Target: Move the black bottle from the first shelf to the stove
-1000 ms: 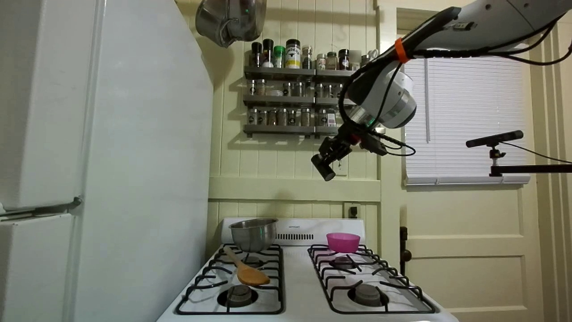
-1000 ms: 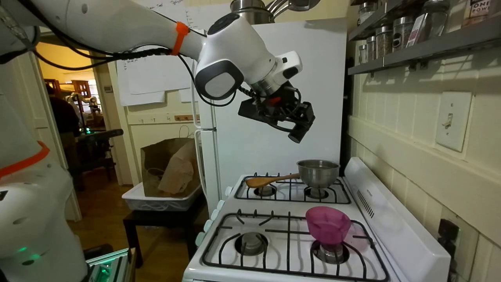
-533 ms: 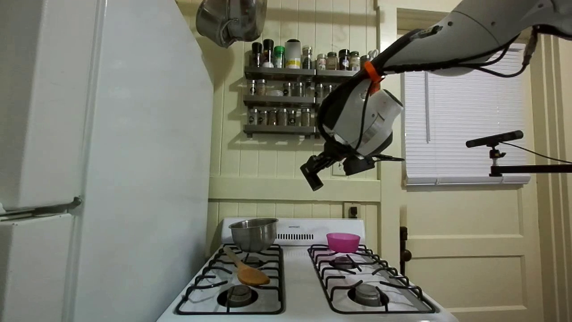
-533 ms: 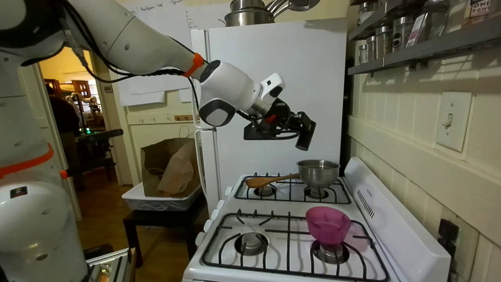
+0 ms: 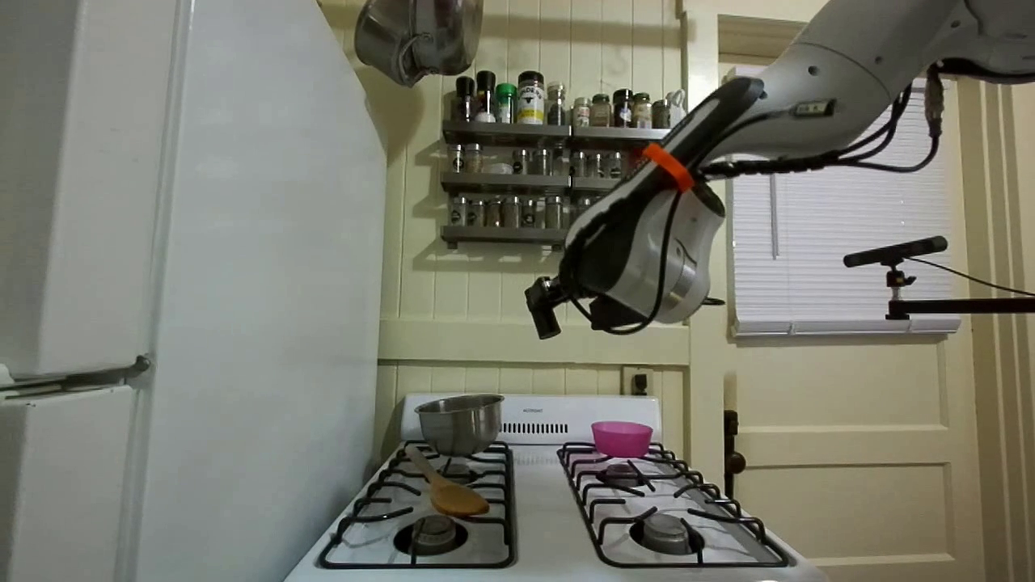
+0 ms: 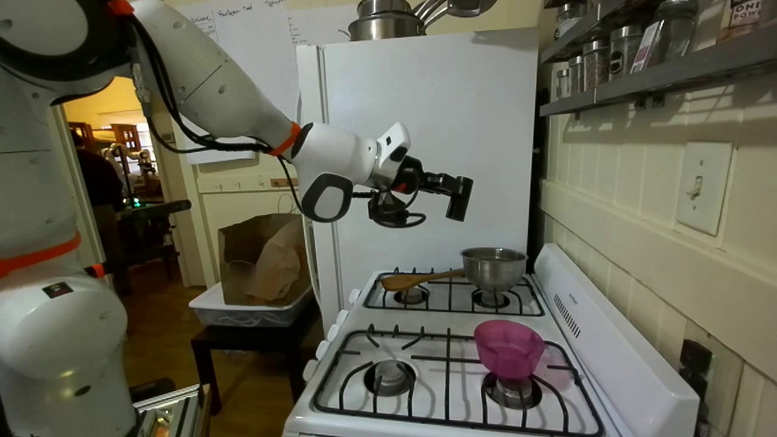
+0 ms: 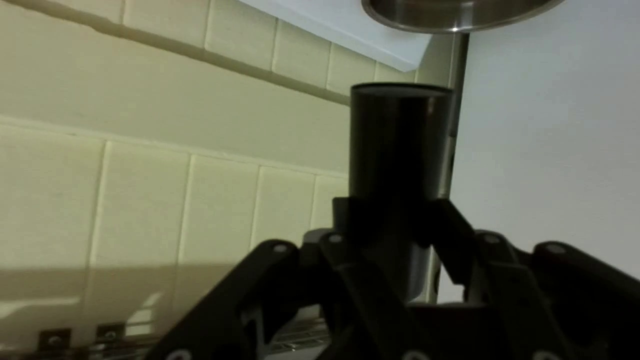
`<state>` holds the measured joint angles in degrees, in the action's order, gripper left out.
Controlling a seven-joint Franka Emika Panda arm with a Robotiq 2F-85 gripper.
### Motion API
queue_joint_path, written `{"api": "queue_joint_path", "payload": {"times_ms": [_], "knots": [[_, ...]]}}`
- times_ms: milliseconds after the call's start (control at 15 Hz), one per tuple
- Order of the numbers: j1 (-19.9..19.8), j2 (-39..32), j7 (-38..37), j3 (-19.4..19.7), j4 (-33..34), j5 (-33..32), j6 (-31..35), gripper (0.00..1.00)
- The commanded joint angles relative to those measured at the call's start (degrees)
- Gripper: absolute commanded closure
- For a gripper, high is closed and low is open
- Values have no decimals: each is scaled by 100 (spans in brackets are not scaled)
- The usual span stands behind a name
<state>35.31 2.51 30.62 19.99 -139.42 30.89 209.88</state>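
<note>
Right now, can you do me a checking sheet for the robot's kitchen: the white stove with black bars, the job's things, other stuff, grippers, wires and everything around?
Surface: white gas stove with black metal grates over four burners.
Job's things: black cylindrical bottle, slightly tilted, in the air above the stove; dark narrow wall spice rack, which shelf is first can't be told.
Clutter: round silver metal bowl, brown wooden spoon and pink translucent bowl on the grates.
Gripper: black two-fingered gripper, closed on the bottle.
Cables: black cables along the white robot arm, looping near the gripper.
Surroundings: tall white refrigerator beside the stove; brown paper bags in a white plastic tub.
</note>
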Motion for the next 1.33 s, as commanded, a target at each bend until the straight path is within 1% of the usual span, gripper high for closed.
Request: {"api": "queue_joint_path", "payload": {"times_ms": [0, 67, 133, 200, 267, 600, 667, 867, 933, 1000, 1133, 1267], "knots": [[-149, -406, -1523, 365, -634, -1027, 756, 81], [-189, -461, -1928, 421, -767, -1138, 711, 81], [-104, -280, -1197, 316, -513, -757, 481, 56], [-155, -378, -1501, 384, -644, -913, 532, 56], [-187, -447, -1650, 413, -706, -984, 577, 56], [-194, -480, -1751, 408, -715, -999, 592, 56], [-193, -480, -1754, 408, -715, -999, 592, 81], [-213, -1002, -2191, 369, -692, -1161, 1092, 81], [-1158, -1152, -2268, -621, -716, -1217, 1278, 81], [-1290, -1334, -2322, -798, -704, -1259, 1504, 81], [-1679, -1787, -2235, -1264, -647, -1228, 2097, 81], [-1912, -2222, -2034, -1503, -557, -1132, 2716, 81]]}}
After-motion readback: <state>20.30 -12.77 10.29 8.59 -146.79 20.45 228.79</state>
